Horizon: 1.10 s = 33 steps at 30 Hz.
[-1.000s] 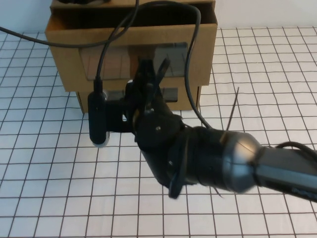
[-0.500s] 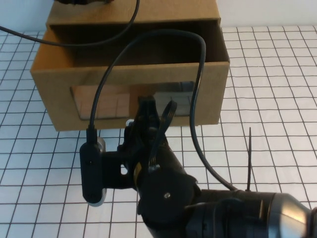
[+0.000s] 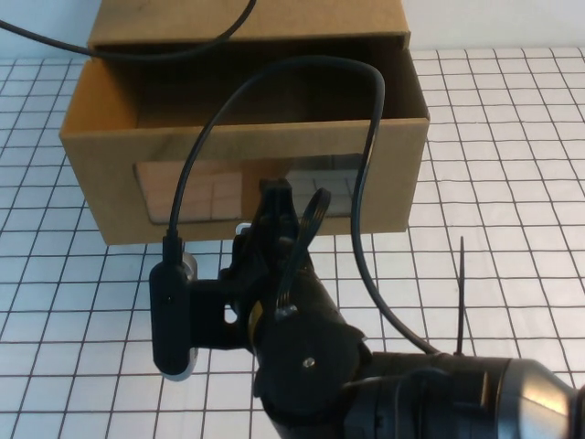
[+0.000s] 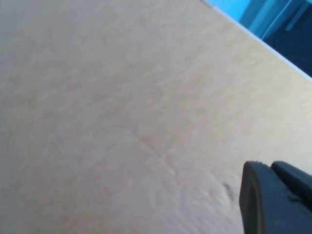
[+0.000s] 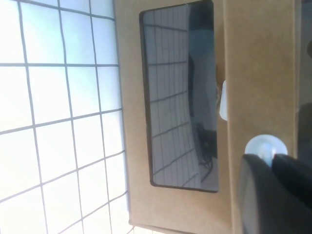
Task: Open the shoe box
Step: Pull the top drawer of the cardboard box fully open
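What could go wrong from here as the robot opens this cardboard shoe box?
1. The right gripper, shut at the drawer's windowed front, could slip off when pulling.
2. Its black cable loops over that front's top edge and could snag there.
3. The left gripper is close to the sleeve's top; unless it holds that down, sleeve and drawer may travel together.

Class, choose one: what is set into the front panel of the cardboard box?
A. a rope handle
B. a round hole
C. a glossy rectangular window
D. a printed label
C: the front panel of the shoe box carries a dark, reflective rectangular window. The right gripper, shut, is just in front of that panel, and the left gripper is close over plain cardboard.
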### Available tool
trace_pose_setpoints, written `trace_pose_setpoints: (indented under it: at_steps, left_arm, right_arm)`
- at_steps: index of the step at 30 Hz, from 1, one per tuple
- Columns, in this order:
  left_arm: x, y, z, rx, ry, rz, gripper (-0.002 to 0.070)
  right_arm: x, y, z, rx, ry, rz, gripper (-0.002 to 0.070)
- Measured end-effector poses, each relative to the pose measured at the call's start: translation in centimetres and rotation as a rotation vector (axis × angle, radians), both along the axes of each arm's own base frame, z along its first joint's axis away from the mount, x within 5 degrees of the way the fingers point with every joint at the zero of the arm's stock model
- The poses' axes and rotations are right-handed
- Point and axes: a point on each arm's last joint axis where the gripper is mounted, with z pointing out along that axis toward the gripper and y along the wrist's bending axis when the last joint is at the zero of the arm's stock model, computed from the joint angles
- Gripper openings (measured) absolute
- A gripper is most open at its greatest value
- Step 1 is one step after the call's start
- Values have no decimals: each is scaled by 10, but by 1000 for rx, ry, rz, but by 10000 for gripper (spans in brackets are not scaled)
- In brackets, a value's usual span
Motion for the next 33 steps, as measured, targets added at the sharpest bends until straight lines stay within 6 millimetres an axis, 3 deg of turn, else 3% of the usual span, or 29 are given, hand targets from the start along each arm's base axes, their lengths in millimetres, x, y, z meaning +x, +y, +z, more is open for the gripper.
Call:
trace_pose_setpoints:
  at_steps: [4,12,17,28,33]
  left_arm:
    - [-6,-8,5,36,-9,-8,-2]
    - [9,-24,-25,90,60,-29,-2]
    - [13,-24,-29,89,79,-12,-2]
    - [15,-23,-29,91,70,6,-2]
    - [15,-23,-29,89,73,8,-2]
  right_arm:
    - [0,0,0,1,0,-2,7]
    - [0,-1,0,5,8,-9,7]
    - [-1,-1,-2,9,24,-15,7]
    - [-36,8,-4,-46,37,7,7]
    - [-41,8,-5,-45,47,-16,10]
